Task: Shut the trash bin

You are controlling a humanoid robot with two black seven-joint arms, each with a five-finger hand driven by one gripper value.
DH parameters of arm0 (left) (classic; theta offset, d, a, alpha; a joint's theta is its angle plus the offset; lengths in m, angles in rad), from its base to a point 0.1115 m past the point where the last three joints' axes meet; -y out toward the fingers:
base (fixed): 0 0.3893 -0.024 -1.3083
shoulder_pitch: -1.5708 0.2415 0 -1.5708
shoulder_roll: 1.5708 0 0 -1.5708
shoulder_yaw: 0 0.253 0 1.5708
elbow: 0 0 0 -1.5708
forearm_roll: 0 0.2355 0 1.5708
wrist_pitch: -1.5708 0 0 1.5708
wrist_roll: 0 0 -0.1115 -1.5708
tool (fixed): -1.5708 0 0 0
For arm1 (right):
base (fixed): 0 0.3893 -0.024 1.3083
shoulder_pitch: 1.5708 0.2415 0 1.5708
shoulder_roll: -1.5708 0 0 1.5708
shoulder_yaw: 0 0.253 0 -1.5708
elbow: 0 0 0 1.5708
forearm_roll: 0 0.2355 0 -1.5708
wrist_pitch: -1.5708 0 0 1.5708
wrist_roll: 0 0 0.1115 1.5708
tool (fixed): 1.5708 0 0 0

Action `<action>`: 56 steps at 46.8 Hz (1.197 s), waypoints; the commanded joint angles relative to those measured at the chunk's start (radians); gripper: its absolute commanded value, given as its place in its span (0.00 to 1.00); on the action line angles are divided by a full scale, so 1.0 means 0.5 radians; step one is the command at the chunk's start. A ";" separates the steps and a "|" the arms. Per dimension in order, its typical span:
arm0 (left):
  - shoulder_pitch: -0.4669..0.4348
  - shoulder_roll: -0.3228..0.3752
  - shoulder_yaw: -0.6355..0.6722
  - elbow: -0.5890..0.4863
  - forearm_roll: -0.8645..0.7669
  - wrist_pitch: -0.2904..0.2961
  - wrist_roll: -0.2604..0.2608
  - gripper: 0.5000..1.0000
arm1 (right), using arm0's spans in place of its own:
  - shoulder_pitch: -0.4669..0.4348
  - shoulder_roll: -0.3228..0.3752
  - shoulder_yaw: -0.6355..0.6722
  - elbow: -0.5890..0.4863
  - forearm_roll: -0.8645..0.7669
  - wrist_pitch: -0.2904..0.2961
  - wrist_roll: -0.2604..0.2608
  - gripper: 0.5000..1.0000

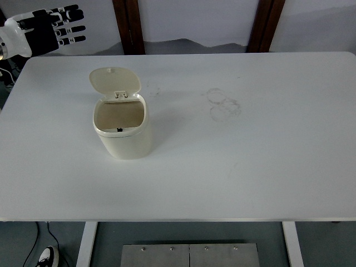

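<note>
A small cream trash bin (pixel 123 130) stands on the left half of the white table (pixel 250 167). Its lid (pixel 114 81) is flipped up and stands open behind the mouth, so the inside shows. My left hand (pixel 55 30) is at the top left, above the table's far left corner, fingers spread and pointing right, holding nothing. It is well behind and to the left of the bin, apart from it. The right hand is out of view.
Faint ring marks (pixel 223 103) lie on the tabletop right of centre. Two dark wooden posts (pixel 129 25) stand behind the table's far edge. A shoe (pixel 49 256) and a cable show on the floor at the bottom left.
</note>
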 commanded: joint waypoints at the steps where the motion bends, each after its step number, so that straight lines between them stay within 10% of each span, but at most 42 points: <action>1: -0.130 -0.012 0.282 -0.007 -0.003 0.000 0.001 1.00 | 0.000 0.000 0.000 0.000 0.000 0.000 0.000 0.99; 56: -1.128 -0.187 1.222 -0.268 0.004 -0.055 0.351 1.00 | 0.000 0.000 0.000 0.000 -0.003 0.000 0.000 0.99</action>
